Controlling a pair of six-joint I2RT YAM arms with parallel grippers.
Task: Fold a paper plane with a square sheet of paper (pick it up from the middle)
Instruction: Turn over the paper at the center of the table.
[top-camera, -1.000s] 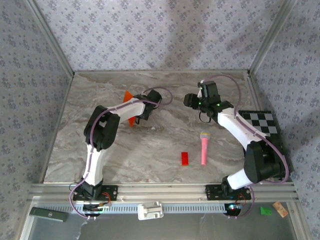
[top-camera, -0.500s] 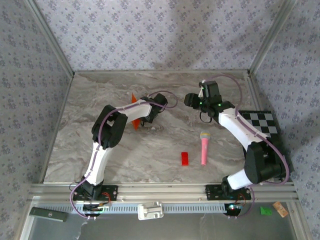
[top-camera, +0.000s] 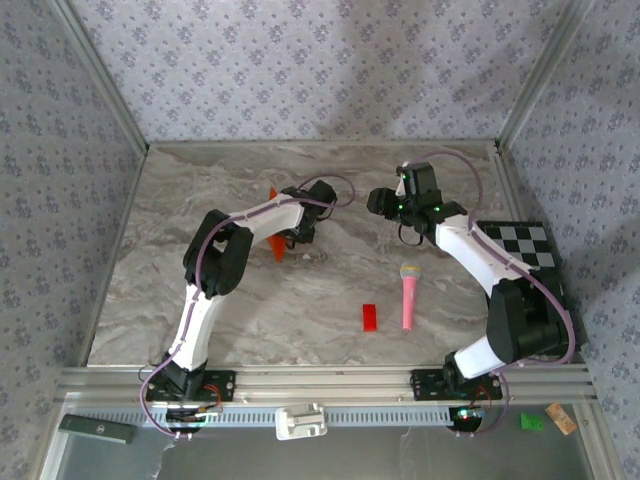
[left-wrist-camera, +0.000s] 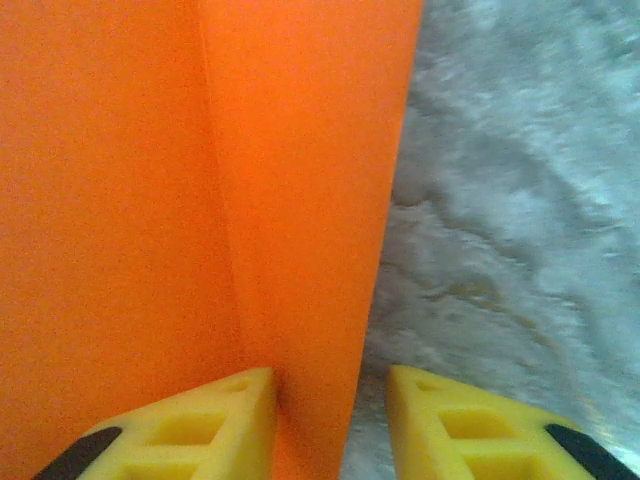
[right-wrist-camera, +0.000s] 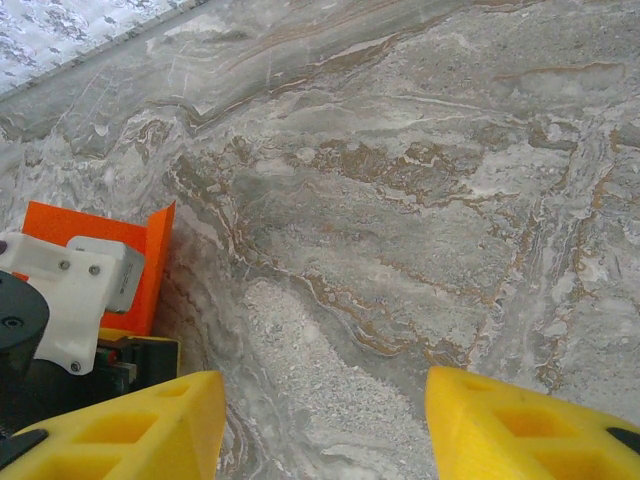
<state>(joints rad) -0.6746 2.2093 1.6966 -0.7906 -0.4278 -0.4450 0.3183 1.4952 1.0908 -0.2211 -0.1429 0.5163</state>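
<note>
Square sheet of paper (top-camera: 274, 236), far-left of pink microphone (top-camera: 408, 296), shows one crease; most folds remain. Left end effector (left-wrist-camera: 330, 390) narrow, straddling it, grip unclear. Right end effector (right-wrist-camera: 325, 400) wide, empty.

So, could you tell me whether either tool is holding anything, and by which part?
Nothing looks clamped: the left tool straddles an edge of the orange paper beside a crease, jaws apart. The right tool is open and empty.
</note>
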